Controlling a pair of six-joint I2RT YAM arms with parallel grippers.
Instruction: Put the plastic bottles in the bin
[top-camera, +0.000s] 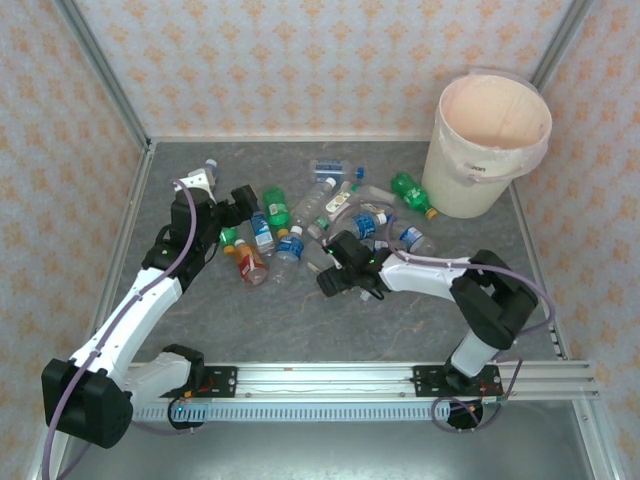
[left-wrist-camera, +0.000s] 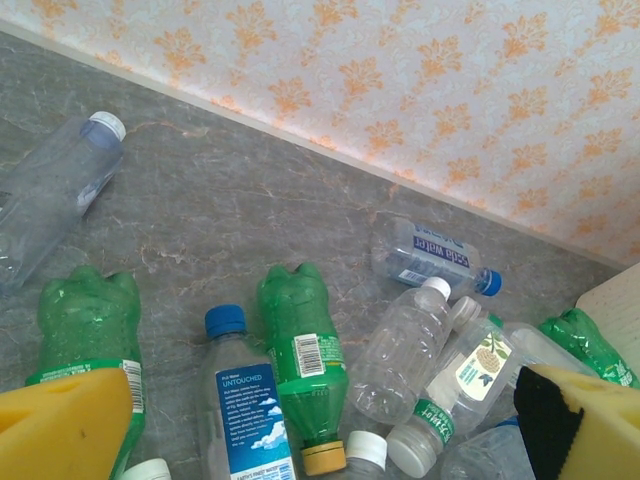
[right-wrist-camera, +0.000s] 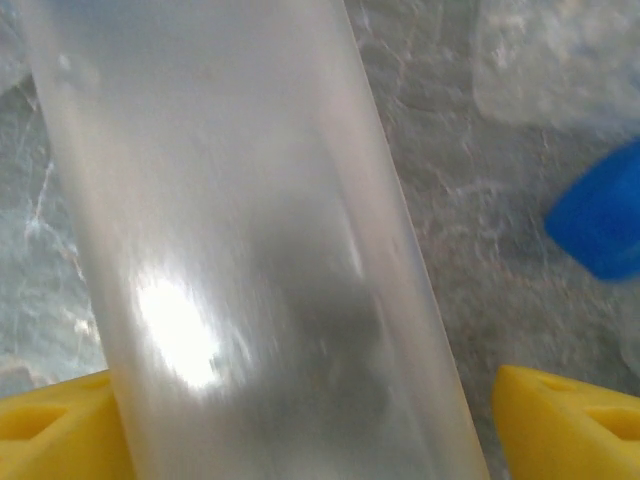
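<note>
Top external view: the plastic bottles (top-camera: 300, 222) lie on their sides in a loose cluster across the middle of the table (top-camera: 300, 330), several touching or overlapping. The bin (top-camera: 478, 185) stands upright in the upper right of the frame, apart from most of the cluster.

Left gripper (left-wrist-camera: 325, 425): jaws spread wide and holding nothing. It hangs over a green bottle (left-wrist-camera: 300, 350) and a blue-capped bottle (left-wrist-camera: 243, 400) at the lower centre of the left wrist view.

Right gripper (right-wrist-camera: 315, 420): jaws straddle a clear bottle (right-wrist-camera: 250, 250) running up the frame. A gap shows beside the right-hand finger, so the jaws are judged open and not yet clamped.

Handling: the bottles look empty and should be light. The walls are thin and will likely dent under pressure. The surface is smooth and the body round, so expect rolling or slipping. Take hold across the body at mid-length, square to the long axis, with moderate closing force. The shoulder near the cap is probably stiffer if the body collapses.
</note>
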